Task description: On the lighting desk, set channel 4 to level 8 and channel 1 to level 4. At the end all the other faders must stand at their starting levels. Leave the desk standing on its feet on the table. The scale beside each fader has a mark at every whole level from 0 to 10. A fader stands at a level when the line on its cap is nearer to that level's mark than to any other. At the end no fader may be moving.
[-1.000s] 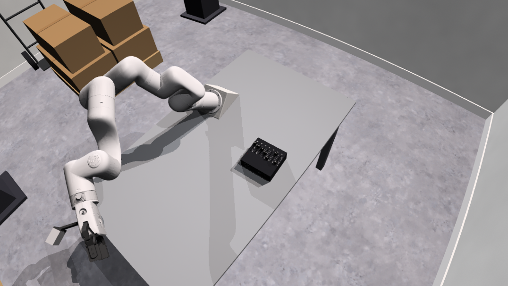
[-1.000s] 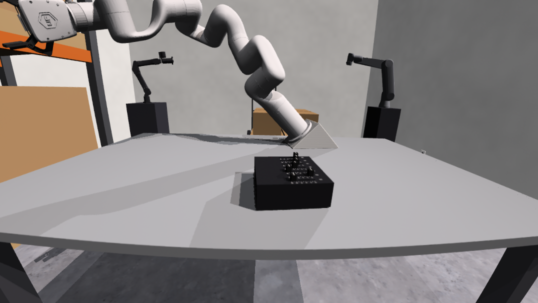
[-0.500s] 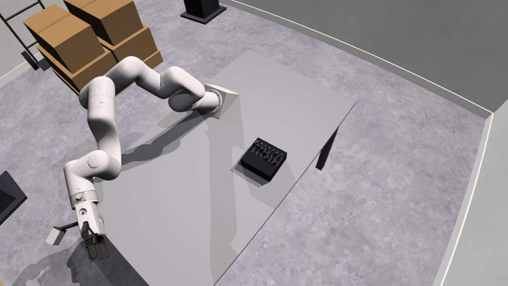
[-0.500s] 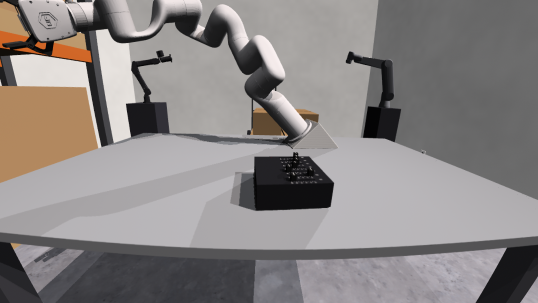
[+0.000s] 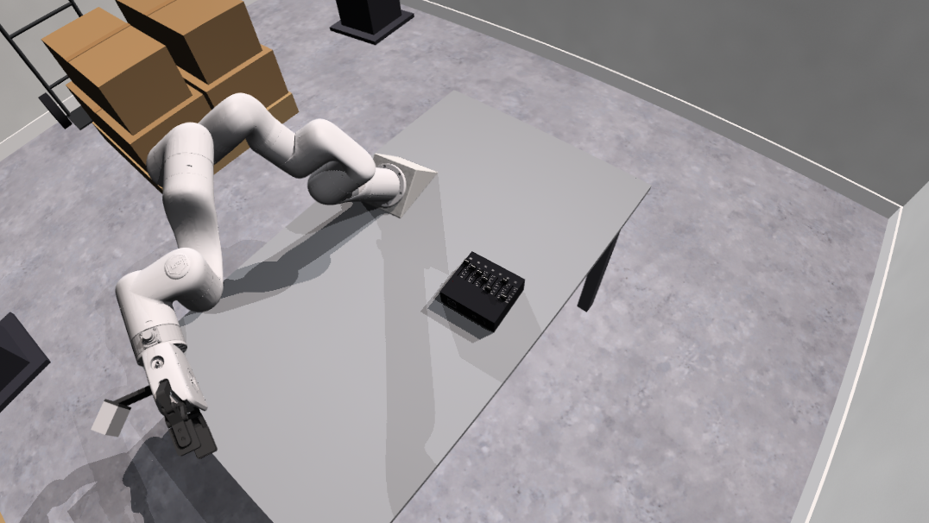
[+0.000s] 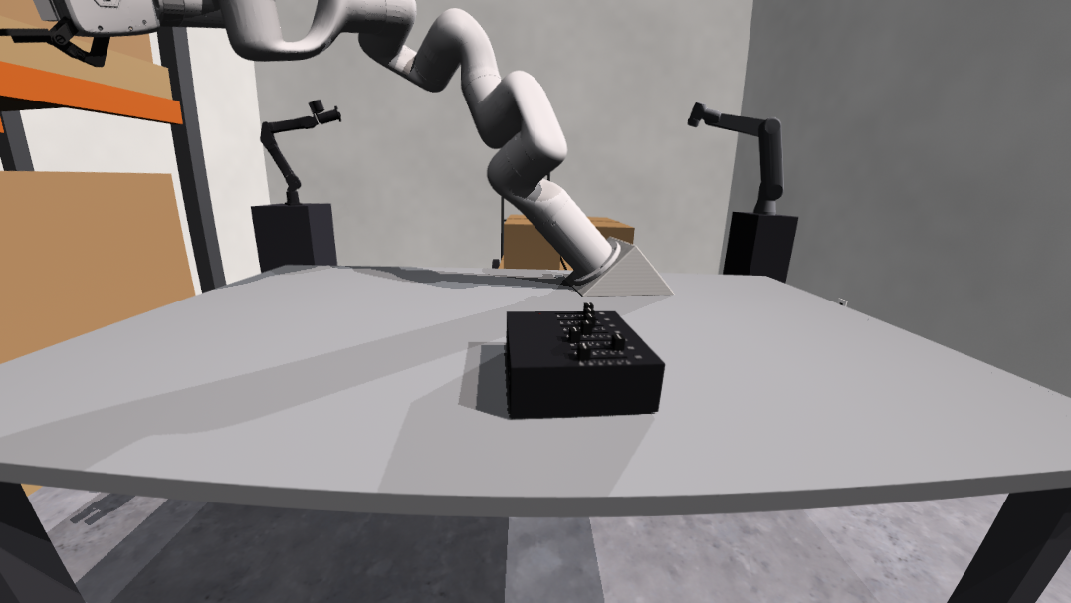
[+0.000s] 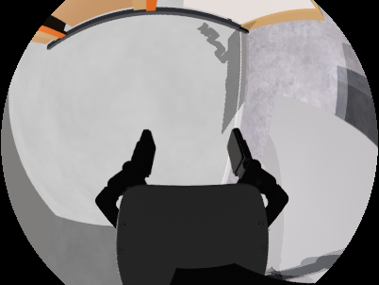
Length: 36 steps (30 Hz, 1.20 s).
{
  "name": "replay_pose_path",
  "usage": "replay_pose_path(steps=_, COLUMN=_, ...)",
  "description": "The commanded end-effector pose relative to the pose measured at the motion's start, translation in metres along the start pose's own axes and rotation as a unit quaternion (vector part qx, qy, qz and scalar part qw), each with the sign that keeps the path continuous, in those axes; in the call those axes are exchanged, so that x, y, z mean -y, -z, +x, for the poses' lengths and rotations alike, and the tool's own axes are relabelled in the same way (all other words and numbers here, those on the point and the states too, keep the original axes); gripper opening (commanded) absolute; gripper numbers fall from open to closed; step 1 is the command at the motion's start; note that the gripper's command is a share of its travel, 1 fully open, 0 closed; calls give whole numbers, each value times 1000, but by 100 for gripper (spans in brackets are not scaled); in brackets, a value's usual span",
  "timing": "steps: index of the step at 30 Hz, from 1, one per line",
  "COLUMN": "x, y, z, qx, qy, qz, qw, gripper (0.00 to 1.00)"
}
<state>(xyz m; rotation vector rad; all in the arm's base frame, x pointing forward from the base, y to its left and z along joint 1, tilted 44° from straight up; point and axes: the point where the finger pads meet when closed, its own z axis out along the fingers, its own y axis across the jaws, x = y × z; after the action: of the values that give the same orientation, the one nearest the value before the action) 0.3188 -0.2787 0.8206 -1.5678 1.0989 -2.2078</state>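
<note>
The lighting desk (image 5: 482,290) is a small black box with several faders on top. It stands upright on the grey table near the right edge. It also shows in the exterior view (image 6: 582,363), where the fader caps stand at different heights along their slots; the levels are too small to read. My gripper (image 5: 188,433) is open and empty. It hangs over the table's near left corner, far from the desk. In the wrist view the two black fingers stand wide apart in front of bare wall and floor. The desk is not in the wrist view.
The arm's base mount (image 5: 406,184) sits on the table's far side. Cardboard boxes (image 5: 155,71) are stacked on the floor behind it. Two dark camera arms on pedestals (image 6: 292,209) (image 6: 760,217) stand behind the table. A small grey block is fixed to the arm near the gripper.
</note>
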Motion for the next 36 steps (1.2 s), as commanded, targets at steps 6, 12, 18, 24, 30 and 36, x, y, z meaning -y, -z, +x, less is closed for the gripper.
replay_pose_path(steps=6, x=80, y=24, z=-88, qx=82, qy=-16, qz=26, qw=996, gripper=100)
replay_pose_path(steps=12, x=104, y=33, z=-126, qx=113, qy=-16, qz=26, qw=993, gripper=100)
replay_pose_path(steps=18, x=140, y=52, z=-215, qx=178, qy=-10, qz=6, qw=984, gripper=100)
replay_pose_path(steps=24, x=149, y=62, z=-267, qx=210, qy=-3, qz=-17, qw=978, gripper=100)
replay_pose_path(steps=30, x=149, y=62, z=-267, qx=210, qy=-3, qz=-17, qw=978, gripper=100)
replay_pose_path(steps=36, x=149, y=62, z=-267, qx=210, qy=-3, qz=-17, qw=978, gripper=100)
